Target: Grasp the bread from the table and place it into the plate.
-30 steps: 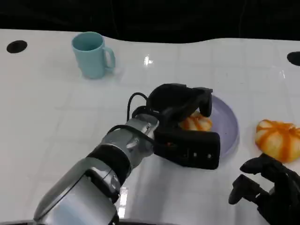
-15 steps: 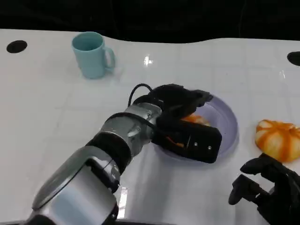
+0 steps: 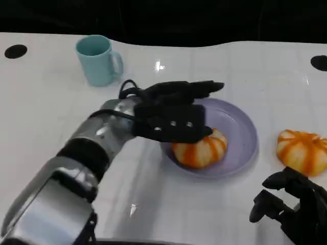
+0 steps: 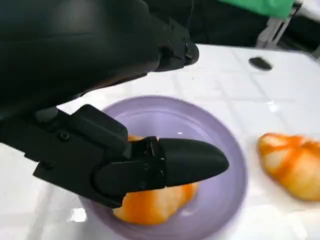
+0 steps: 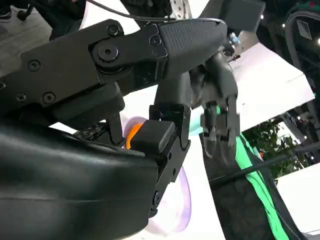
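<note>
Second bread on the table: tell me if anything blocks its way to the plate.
Nothing visible lies between the second bread and the plate; bare table separates them. One bread already sits in the plate, under the left hand.

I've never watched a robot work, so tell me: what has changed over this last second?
The left hand has let go of the bread, which now lies in the purple plate, and has drawn back toward the mug side with fingers spread. The second bread, mug and right hand stayed put.

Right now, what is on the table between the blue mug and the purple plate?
In the head view, the left hand lies between the mug and the plate, its fingers spread over the plate's far left edge beside the bread.
</note>
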Robot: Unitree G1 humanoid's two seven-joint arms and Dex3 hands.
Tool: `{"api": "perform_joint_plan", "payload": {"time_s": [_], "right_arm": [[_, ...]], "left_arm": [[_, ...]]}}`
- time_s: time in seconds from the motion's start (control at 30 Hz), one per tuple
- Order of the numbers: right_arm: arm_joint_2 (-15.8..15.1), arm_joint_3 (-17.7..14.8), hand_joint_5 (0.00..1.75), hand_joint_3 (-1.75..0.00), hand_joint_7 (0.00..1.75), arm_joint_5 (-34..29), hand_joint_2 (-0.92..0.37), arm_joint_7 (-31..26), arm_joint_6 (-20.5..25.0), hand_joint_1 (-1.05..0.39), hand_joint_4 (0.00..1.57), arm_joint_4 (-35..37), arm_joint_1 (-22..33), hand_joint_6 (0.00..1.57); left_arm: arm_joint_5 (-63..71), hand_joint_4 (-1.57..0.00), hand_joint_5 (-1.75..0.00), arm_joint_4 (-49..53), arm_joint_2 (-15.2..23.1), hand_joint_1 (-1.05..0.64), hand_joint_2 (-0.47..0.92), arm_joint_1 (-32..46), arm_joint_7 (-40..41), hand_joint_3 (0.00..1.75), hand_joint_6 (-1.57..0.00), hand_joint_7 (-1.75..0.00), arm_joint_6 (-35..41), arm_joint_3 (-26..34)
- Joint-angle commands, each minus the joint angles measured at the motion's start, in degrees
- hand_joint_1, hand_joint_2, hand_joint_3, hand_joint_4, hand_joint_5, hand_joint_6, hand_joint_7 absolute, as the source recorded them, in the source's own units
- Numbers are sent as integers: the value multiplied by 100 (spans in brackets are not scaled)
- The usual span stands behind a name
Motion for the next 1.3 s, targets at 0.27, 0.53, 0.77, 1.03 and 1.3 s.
{"api": "perform_joint_plan", "payload": {"time_s": [0.27, 0.53, 0.77, 1.03, 1.3], "right_arm": [[-76, -91, 150, -23, 94, 89, -92, -8, 86, -51, 74, -6, 19, 83], [-59, -77, 151, -23, 93, 49, -92, -54, 73, -52, 74, -65, 53, 84], [-65, -66, 149, -23, 93, 38, -92, -56, 68, -53, 74, -101, 88, 84], [-58, -31, 150, -22, 92, 26, -92, -146, 134, -53, 75, -189, 121, 84], [-67, -11, 151, -23, 92, 80, -92, -118, 169, -52, 74, -216, 119, 84]], "left_arm": [[-2740, -38, -28, -1191, 273, -80, 92, 1258, -2347, 42, -30, -11, 256, 1766], [-4609, -62, -90, -2920, -111, -62, 92, 2481, -2468, 30, -80, -17, 1985, 2836], [-5299, -60, -166, -4384, -267, -62, 92, 3583, -2137, 44, -57, -125, 2850, 3185], [-5977, -69, -175, -5551, -315, -60, 92, 4589, -1834, 47, -51, -159, 3728, 3455], [-6485, -75, -175, -6262, -524, -55, 92, 5654, -1811, 48, -53, -174, 3960, 3579]]}}
